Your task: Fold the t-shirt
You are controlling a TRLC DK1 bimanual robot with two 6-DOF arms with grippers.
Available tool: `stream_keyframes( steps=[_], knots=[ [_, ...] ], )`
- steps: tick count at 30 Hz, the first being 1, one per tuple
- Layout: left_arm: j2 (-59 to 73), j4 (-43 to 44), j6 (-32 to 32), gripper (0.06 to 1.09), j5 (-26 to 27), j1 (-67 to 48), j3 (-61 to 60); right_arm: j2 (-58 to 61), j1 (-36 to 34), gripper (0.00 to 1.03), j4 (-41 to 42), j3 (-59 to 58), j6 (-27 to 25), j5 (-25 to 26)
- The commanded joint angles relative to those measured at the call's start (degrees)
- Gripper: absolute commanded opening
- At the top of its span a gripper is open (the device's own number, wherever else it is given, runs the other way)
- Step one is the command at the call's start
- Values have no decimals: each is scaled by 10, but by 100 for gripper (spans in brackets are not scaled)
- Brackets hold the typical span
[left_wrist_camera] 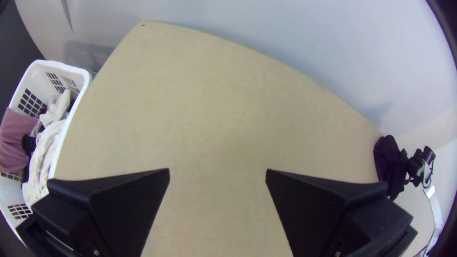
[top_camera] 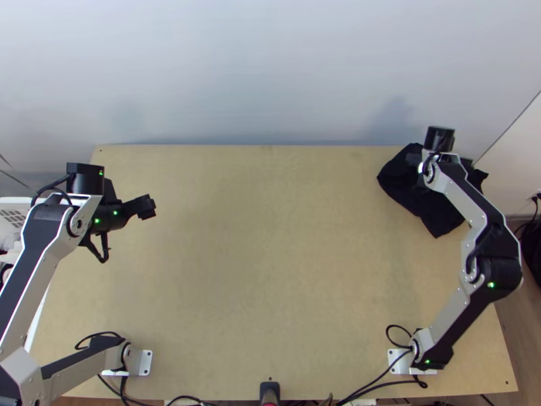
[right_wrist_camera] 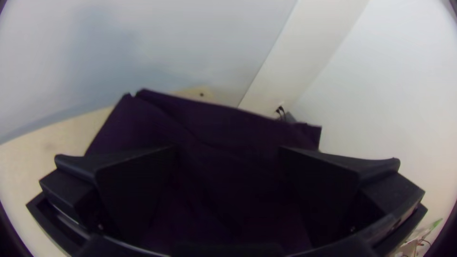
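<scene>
Probably I am at the tail end of the fold, setting the piece aside: the dark t-shirt [top_camera: 409, 189] lies as a compact, slightly rumpled bundle at the far right corner of the wooden table [top_camera: 270, 271], and my right gripper [right_wrist_camera: 228, 152] is over it with its fingers apart, cloth visible between them. Whether they touch the fabric, and how many layers lie there, I cannot tell, so I judge the fold only roughly done. My left gripper [left_wrist_camera: 218, 171] also has its fingers spread, with tabletop between them, well apart from the shirt.

Next, I would raise my right hand straight up, fingers wide, so that no upper layer gets dragged along. Should the bundle prove loose, it wants drawing inward and flattening before I leave it.

Edges matter here. The wall [top_camera: 270, 68] stands just beyond the table's far edge, so pushing outward gains me nothing, and the shirt seems to reach the right-hand edge, where a careless nudge could let it hang over or slip. Toward the middle I have broad room to work. On my left side, the white laundry basket [left_wrist_camera: 78, 76] sits beside the table, so a wide swing that way needs care.
</scene>
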Motion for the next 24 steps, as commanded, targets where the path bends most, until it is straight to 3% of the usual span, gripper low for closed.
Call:
stream_keyframes(
  steps=[1,5,7,13,19,24],
  knots=[
    [-7,0,4,104,0,5,-12,61,-16,99,-78,-16,67,-27],
    [-6,0,3,104,-1,-2,-11,71,-27,99,-81,-32,67,-34],
    [-6,0,2,104,-1,-2,-9,60,-31,99,-97,-25,69,-64],
    [-12,9,0,104,-1,6,-10,-47,-23,99,-118,2,65,-120],
    [-26,32,0,104,-5,11,-9,-153,19,99,-116,30,44,-132],
    [-47,58,10,104,-67,7,-8,-239,76,99,-102,-24,37,-131]
  ],
)
